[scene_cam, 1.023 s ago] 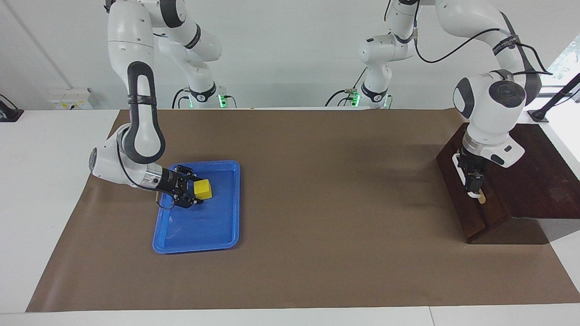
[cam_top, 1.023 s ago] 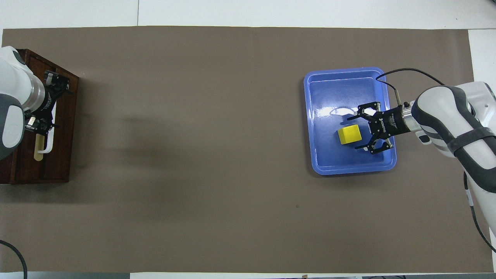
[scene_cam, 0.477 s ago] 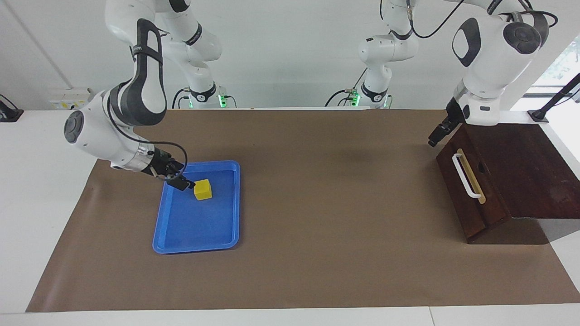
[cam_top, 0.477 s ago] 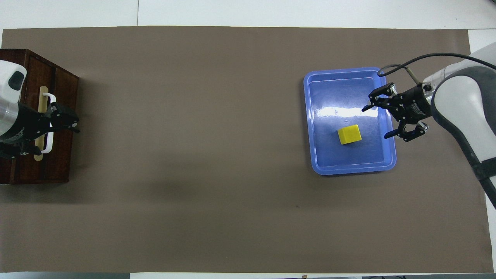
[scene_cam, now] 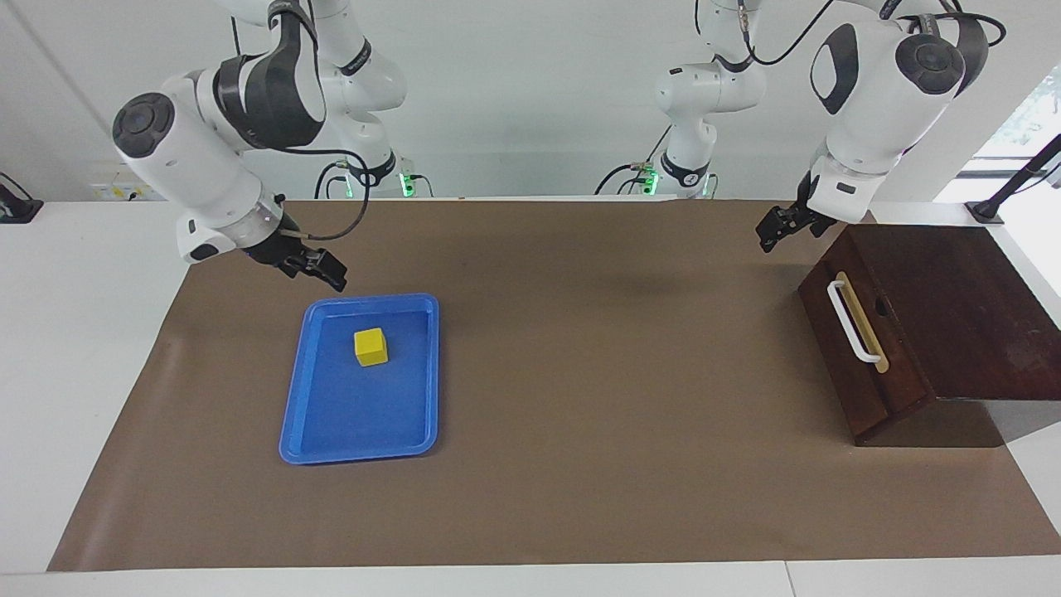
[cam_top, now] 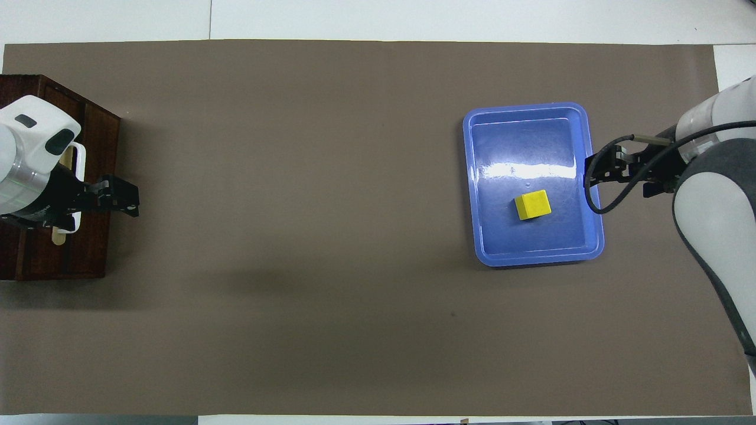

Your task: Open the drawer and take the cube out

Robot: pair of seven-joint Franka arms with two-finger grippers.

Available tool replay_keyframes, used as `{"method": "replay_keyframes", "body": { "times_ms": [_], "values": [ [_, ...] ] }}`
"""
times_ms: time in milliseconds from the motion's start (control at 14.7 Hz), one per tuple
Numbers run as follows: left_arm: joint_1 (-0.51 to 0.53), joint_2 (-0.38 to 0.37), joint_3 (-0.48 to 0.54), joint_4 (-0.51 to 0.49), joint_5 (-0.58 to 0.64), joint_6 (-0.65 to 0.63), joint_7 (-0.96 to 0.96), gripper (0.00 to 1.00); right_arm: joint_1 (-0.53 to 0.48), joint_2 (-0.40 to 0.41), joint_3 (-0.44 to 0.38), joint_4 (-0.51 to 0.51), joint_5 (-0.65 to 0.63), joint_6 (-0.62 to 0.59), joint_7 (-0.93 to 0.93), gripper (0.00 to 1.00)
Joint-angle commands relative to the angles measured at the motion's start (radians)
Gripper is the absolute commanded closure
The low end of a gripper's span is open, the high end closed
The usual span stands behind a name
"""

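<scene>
In the facing view, the right gripper [scene_cam: 319,267] hangs spread and empty in the air over the brown mat, by the blue tray's [scene_cam: 309,371] edge nearest the robots. The yellow cube [scene_cam: 370,347] sits alone in that tray. At the left arm's end, the left gripper [scene_cam: 776,227] hangs spread and empty over the mat just beside the dark box, whose drawer [scene_cam: 862,356] is pushed in, white handle [scene_cam: 850,322] untouched.

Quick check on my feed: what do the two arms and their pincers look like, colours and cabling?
Both arms are glossy white with dark grey joint bands and rounded caps. Each ends in a black two-finger left pincer or right pincer. Black cables loop along both arms near the wrists. Green lights glow at the bases.
</scene>
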Motion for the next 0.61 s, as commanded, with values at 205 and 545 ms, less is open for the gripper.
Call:
{"method": "replay_keyframes", "body": {
  "times_ms": [205,545],
  "values": [
    [-0.012,0.031,0.006,0.052,-0.033,-0.056,0.031,0.0,0.001,-0.092,0.019,0.025,-0.095,-0.148,-0.186,0.0],
    [-0.044,0.019,0.007,0.091,-0.031,-0.066,0.031,0.0,-0.112,-0.077,0.091,0.026,-0.105,-0.145,-0.213,0.0]
  ]
}}
